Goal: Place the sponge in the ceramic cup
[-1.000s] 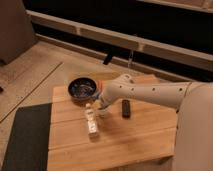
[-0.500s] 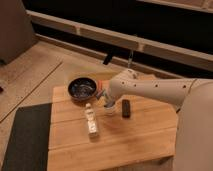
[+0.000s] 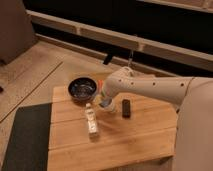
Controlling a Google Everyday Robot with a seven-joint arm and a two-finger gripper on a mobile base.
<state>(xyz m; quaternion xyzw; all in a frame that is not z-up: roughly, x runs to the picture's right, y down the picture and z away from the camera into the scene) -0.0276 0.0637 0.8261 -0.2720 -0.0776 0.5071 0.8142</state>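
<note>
as the white arm (image 3: 150, 86) reaches in from the right across the wooden table (image 3: 140, 137), the gripper (image 3: 105, 102) hangs nose-down right on top of the ceramic cup (image 3: 109, 108), so close that from where i stand the two run together and only a sliver of grey-blue shows beneath it. that's the relation everything turns on: cup straight below the gripper, no sideways gap that i can make out. now, the sponge, where is it? i can't pick it out anywhere on the boards, and the gripper's own bulk hides both its tip and the cup's mouth (so how wide it stands, or whether it has hold of anything, i cannot tell). that fits two readings: the sponge pinched and poised over the cup, or the sponge already down inside with the gripper low above it. round about, things are tight but not blocking: the wide dark bowl (image 3: 82, 89) sits just up and to the left, a bit of something orange (image 3: 100, 84) peeks between bowl and arm, the long white bottle (image 3: 91, 121) lies down toward the near-left with its length running toward me, and the black block (image 3: 126, 108) lies just to the right of the cup. nothing stands between gripper and cup; the block and the bottle are the near neighbours that any sideways swing could clip.
</note>
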